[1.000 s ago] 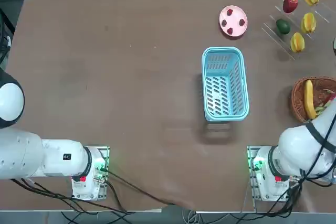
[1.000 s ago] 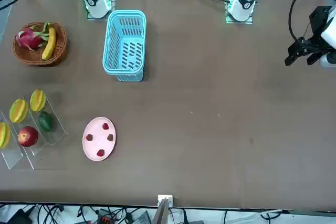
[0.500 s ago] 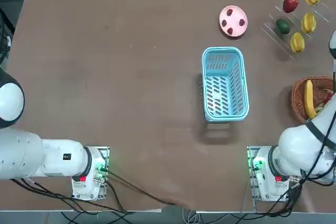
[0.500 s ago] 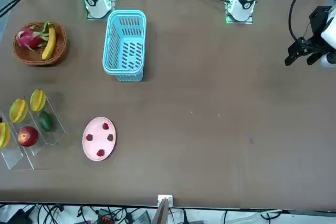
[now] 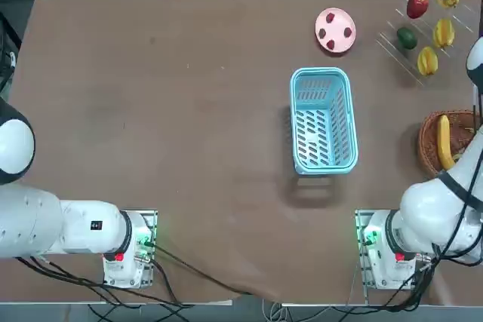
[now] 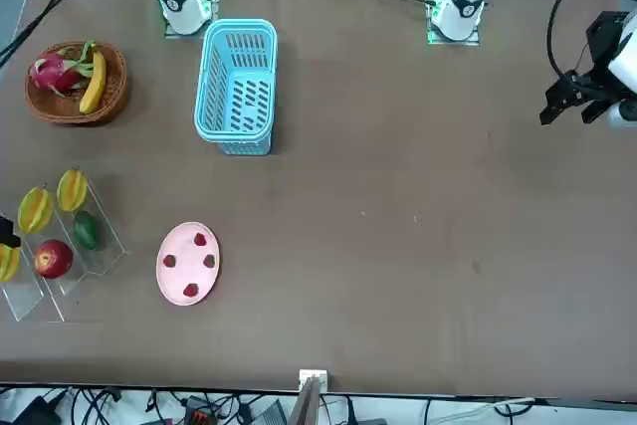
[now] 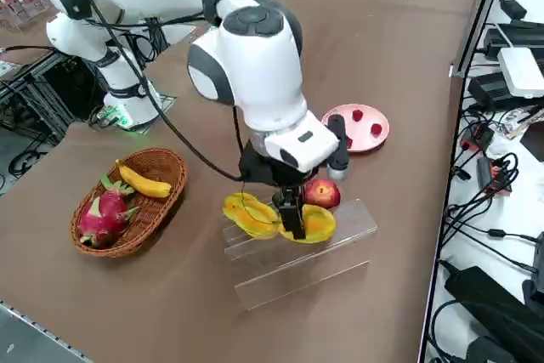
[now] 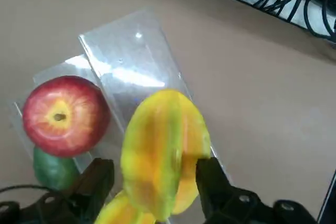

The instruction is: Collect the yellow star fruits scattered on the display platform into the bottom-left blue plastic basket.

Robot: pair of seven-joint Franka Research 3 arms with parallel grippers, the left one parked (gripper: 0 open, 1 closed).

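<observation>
Right wrist view: right gripper (image 8: pixel 155 177), fingers apart, spans a star fruit (image 8: pixel 165 153); red apple (image 8: pixel 66 116) lies just beside.

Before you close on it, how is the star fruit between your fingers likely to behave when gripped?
The star fruit will probably feel fairly firm, since its ridges stand out fully. Those lengthwise ridges may let it twist as the right gripper squeezes. Its rounded oval body could roll or slide on the smooth, shiny clear stand if nudged.
</observation>
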